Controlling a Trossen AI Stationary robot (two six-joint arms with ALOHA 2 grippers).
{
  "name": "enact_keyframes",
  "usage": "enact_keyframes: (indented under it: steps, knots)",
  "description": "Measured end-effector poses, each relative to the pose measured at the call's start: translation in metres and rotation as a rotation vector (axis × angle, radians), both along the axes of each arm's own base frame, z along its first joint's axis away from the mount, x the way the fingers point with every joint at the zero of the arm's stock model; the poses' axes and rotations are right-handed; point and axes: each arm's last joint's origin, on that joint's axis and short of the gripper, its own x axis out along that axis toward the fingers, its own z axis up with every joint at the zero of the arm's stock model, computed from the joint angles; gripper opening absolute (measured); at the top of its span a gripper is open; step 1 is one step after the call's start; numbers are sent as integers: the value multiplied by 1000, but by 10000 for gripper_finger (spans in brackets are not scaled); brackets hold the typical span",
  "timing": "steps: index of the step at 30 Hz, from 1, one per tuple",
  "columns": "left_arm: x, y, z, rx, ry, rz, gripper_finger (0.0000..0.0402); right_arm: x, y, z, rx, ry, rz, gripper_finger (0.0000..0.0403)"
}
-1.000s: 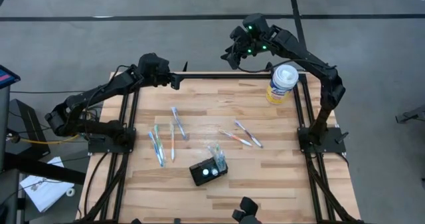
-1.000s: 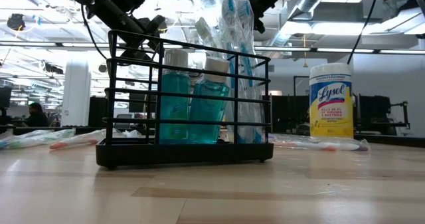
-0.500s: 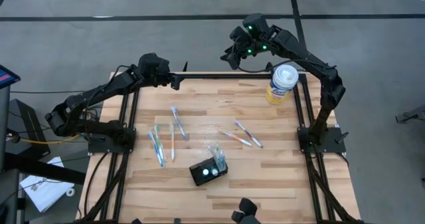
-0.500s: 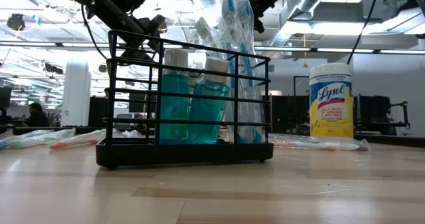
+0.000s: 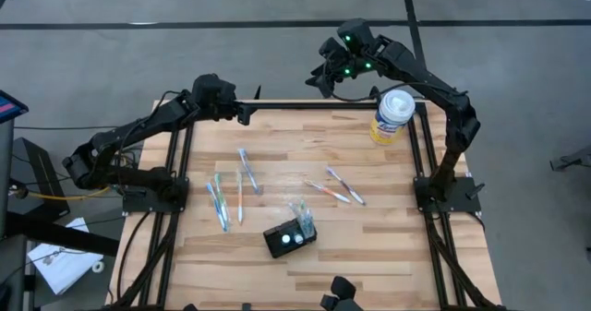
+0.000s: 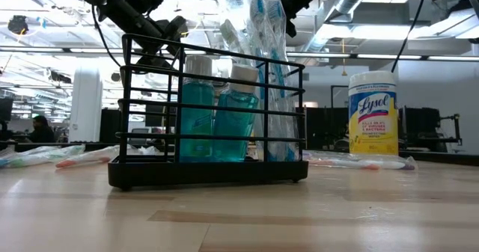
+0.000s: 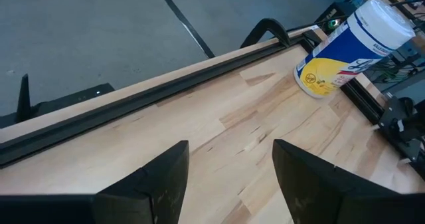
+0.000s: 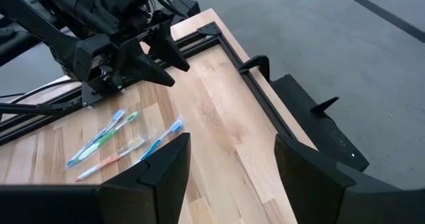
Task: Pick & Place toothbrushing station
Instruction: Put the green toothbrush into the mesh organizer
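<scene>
Wooden table (image 5: 369,246) is carrying the toothbrushing station (image 5: 290,236), a black wire rack holding teal bottles, at six o'clock; left gripper (image 5: 247,114) and right gripper (image 5: 317,82) are hovering apart-fingered, empty, near twelve.

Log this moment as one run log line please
left gripper: open, far left edge | right gripper: open, far edge | toothbrushing station: untouched, table near side | wipes canister: upright

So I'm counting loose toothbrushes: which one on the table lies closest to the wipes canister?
The toothbrush on the right, outermost of the pair there. It lies nearest the wipes canister; the loose ones outside that pair lie on the left half.
</scene>
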Motion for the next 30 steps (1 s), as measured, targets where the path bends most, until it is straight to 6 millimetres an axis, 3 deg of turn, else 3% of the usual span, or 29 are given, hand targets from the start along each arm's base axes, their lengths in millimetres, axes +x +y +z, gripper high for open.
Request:
enact_keyframes:
  steps: [30]
  knots:
    - [0,0,0,11,8,-4,214,7,11,0,-2,-7,64,209]
